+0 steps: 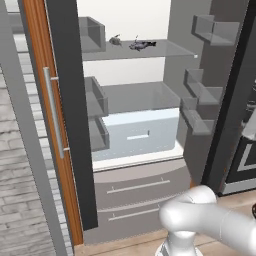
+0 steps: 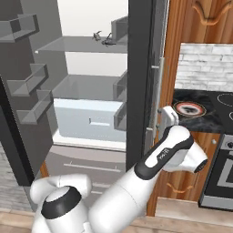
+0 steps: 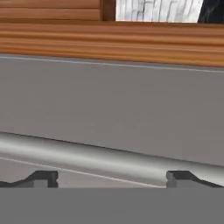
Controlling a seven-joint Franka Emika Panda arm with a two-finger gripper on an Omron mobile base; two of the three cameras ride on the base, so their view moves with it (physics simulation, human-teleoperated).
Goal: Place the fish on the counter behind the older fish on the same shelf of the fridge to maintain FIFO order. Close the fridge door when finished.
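Gripper (image 3: 111,178) held spread at the bar handle (image 3: 87,157) of the fridge's (image 1: 135,190) right door (image 2: 141,82), both fish on the upper shelf (image 1: 170,50).

In the hand view the two dark fingertips (image 3: 41,178) are set wide apart, with the silver bar handle lying across just above them against the grey door face; whether the handle is touched cannot be told. In the right base view the white arm is stretched up to the outer side of that open door, beside the wooden cabinet. Further out, the counter (image 2: 182,119) is seen by the stovetop (image 2: 225,102). On the glass shelf two small dark fish are lying: one nearer the front (image 1: 141,45), the other (image 1: 115,40) further back and to its left.
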